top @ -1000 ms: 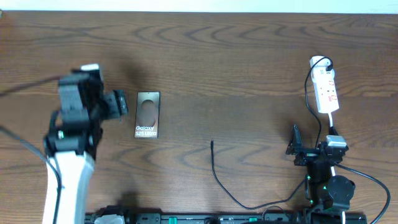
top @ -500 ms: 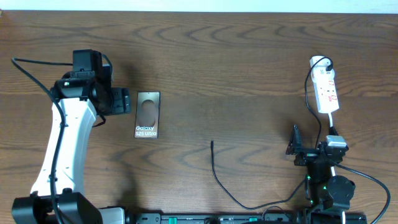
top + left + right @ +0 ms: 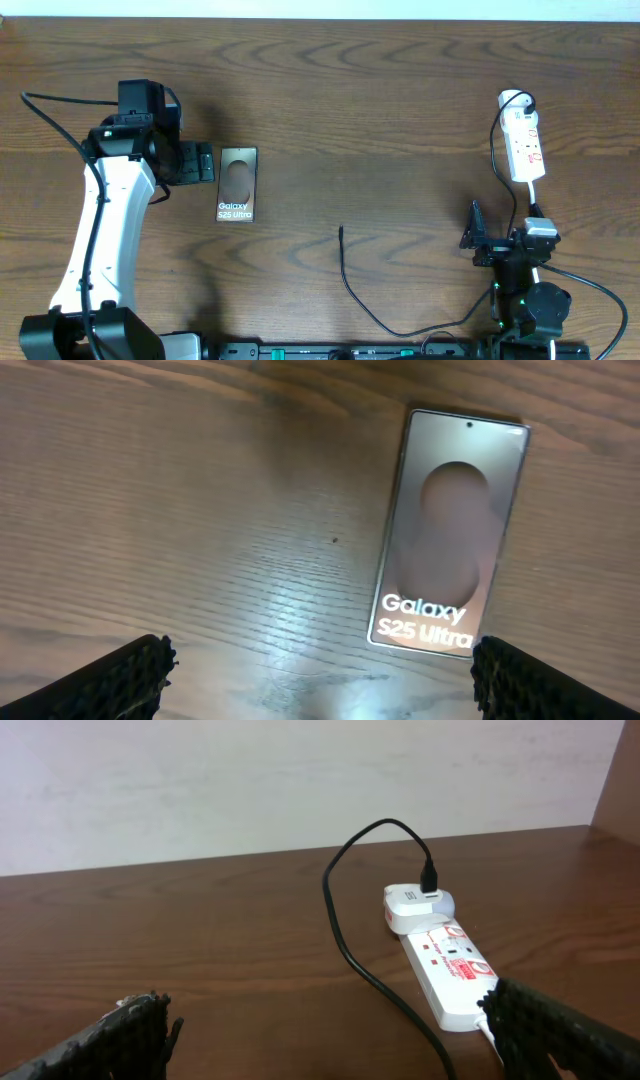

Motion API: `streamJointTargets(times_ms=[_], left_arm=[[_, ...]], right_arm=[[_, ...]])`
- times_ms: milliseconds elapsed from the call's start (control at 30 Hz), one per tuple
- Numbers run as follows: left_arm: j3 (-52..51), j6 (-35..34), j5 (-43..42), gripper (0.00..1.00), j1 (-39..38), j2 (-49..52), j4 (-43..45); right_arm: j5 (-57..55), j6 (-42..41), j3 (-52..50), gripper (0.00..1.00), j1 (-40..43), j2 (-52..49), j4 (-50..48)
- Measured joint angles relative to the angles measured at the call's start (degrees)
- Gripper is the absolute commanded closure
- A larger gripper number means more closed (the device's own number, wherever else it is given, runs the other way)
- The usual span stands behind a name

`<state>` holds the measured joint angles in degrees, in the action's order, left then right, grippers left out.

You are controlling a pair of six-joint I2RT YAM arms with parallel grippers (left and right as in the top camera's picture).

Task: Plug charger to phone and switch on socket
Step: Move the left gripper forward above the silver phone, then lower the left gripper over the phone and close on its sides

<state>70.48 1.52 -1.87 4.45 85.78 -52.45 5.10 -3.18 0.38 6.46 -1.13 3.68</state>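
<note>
The brown phone (image 3: pixel 237 184) with white "Galaxy S25 Ultra" lettering lies flat left of centre; it also shows in the left wrist view (image 3: pixel 447 532). My left gripper (image 3: pixel 199 163) is open just left of the phone's top end, holding nothing (image 3: pixel 320 678). The white socket (image 3: pixel 524 146) lies at the far right with the charger's white adapter (image 3: pixel 513 100) plugged into its far end. The thin black charger cable (image 3: pixel 352 290) runs down to a loose plug tip (image 3: pixel 341 231) mid-table. My right gripper (image 3: pixel 478 235) is open below the socket (image 3: pixel 452 970), with the cable (image 3: pixel 345 935) between its fingers' span.
The socket's white lead (image 3: pixel 536 200) runs down to the right arm's base. The left arm (image 3: pixel 105 235) stretches along the left side. Thicker black robot cables loop at the far left and lower right. A pale wall (image 3: pixel 300 780) stands behind the table.
The left arm turned its wrist and came down over the last second, and is still moving slowly; the left gripper has edged slightly right toward the phone. The right arm, charger and socket have not moved.
</note>
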Motion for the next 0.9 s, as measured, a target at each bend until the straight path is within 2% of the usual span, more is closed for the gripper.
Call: streamJointTargets(times_ms=[367, 733, 900], left_arm=[[0.0, 0.0, -2.6, 0.02, -4.4, 0.3, -0.1], [0.1, 0.0, -2.7, 0.02, -6.8, 10.9, 0.2], [0.1, 0.0, -2.7, 0.02, -8.4, 12.7, 0.7]], right_arm=[[0.0, 0.0, 0.0, 0.01, 0.0, 0.0, 0.0], [0.0, 0.0, 0.0, 0.01, 0.0, 0.0, 0.0], [0.0, 0.0, 0.0, 0.01, 0.0, 0.0, 0.0]])
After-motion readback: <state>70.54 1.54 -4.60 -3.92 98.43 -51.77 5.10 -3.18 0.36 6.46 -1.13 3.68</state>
